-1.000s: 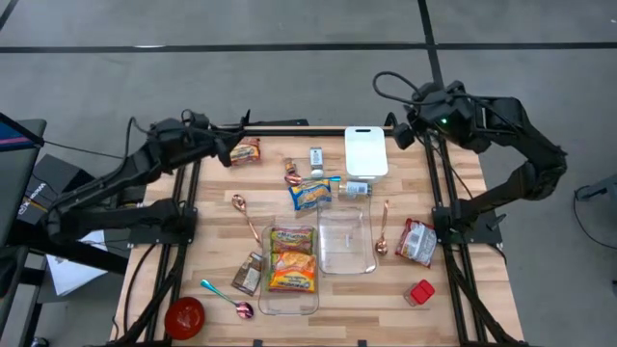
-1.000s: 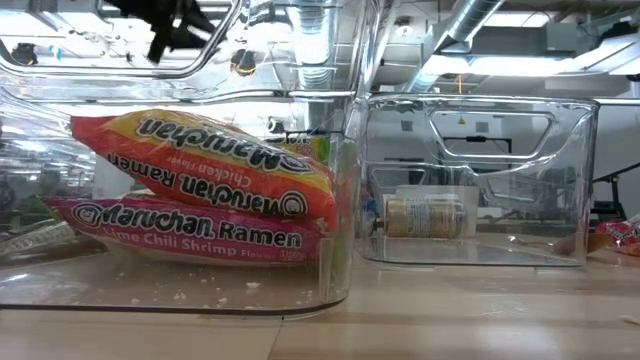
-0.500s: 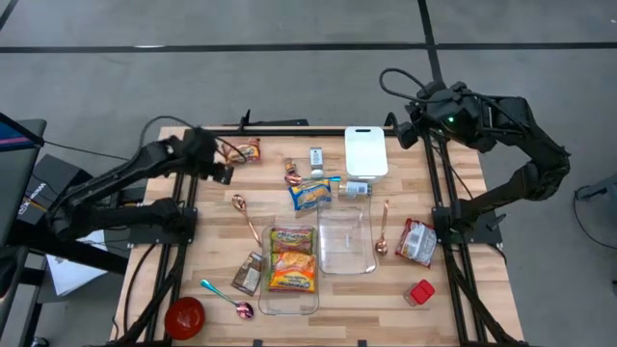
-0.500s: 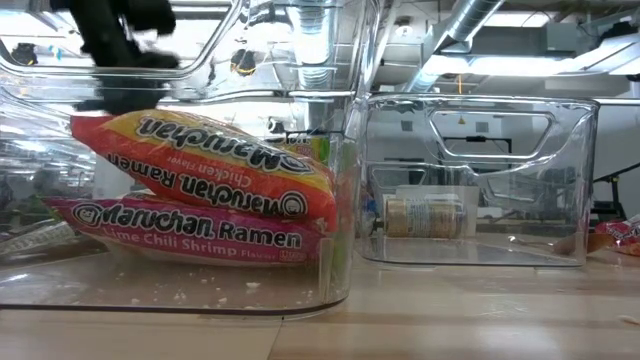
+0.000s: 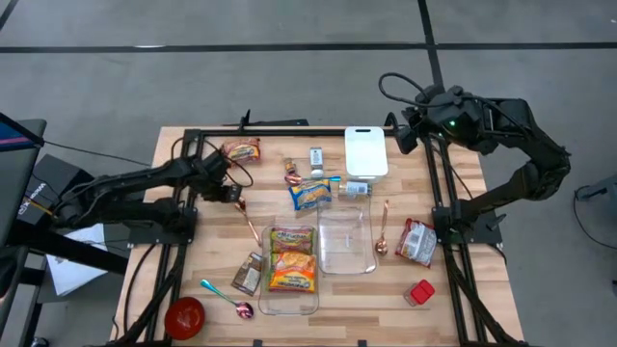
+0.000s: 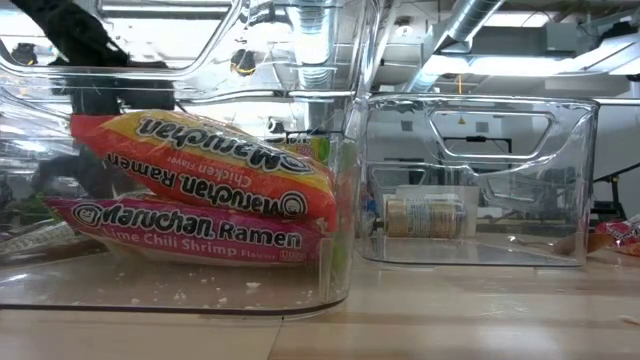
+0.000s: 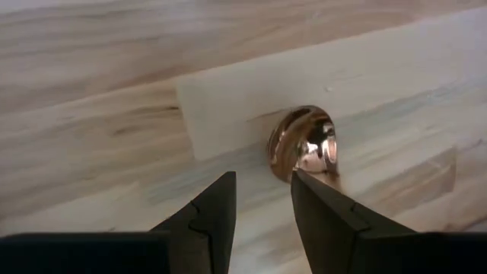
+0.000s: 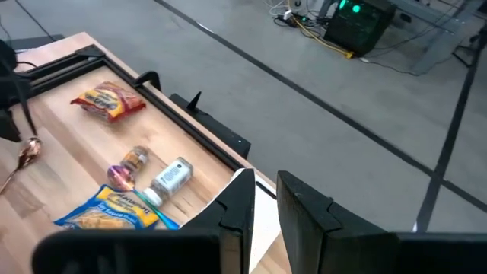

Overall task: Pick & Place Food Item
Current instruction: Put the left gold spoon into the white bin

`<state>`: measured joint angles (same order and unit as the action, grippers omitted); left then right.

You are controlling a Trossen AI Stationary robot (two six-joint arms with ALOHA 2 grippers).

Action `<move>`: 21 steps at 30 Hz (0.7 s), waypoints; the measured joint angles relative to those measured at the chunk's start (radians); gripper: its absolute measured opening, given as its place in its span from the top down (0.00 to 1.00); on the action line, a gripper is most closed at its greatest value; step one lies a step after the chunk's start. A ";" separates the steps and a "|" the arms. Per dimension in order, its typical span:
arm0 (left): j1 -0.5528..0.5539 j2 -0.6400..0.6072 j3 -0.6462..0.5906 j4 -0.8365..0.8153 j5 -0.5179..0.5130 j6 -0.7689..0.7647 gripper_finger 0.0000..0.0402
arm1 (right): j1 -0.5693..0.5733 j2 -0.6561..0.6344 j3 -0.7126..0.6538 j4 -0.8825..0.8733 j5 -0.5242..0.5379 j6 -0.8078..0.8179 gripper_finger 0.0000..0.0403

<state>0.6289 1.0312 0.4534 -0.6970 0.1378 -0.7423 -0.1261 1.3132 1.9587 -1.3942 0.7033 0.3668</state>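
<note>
Left gripper [image 7: 262, 199], fingers apart, apparently empty, just over copper spoon [image 7: 304, 142].

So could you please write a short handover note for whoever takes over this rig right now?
Left gripper: low over the table's left side, fingers slightly apart and empty, just short of a copper spoon's bowl.
Right gripper: waiting above the far right corner near the white cutting board, holding nothing.
Done: two ramen packs lie in the left clear bin.
Left: the right clear bin is empty; a ramen pack lies far left, a blue and yellow pack mid-table, and a red pack at the right edge.
</note>
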 joint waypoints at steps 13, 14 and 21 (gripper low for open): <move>0.000 -0.011 -0.149 0.278 0.011 -0.142 0.70 | 0.022 0.000 0.000 -0.012 0.000 0.012 0.87; 0.000 -0.012 -0.153 0.282 0.011 -0.153 0.70 | 0.022 0.000 0.000 -0.012 0.000 0.012 0.87; 0.000 -0.011 -0.156 0.286 0.011 -0.157 0.70 | 0.022 0.000 0.000 -0.012 0.000 0.011 0.87</move>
<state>0.6289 1.0203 0.2974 -0.4110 0.1490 -0.8993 -0.1040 1.3132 1.9587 -1.4059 0.7033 0.3779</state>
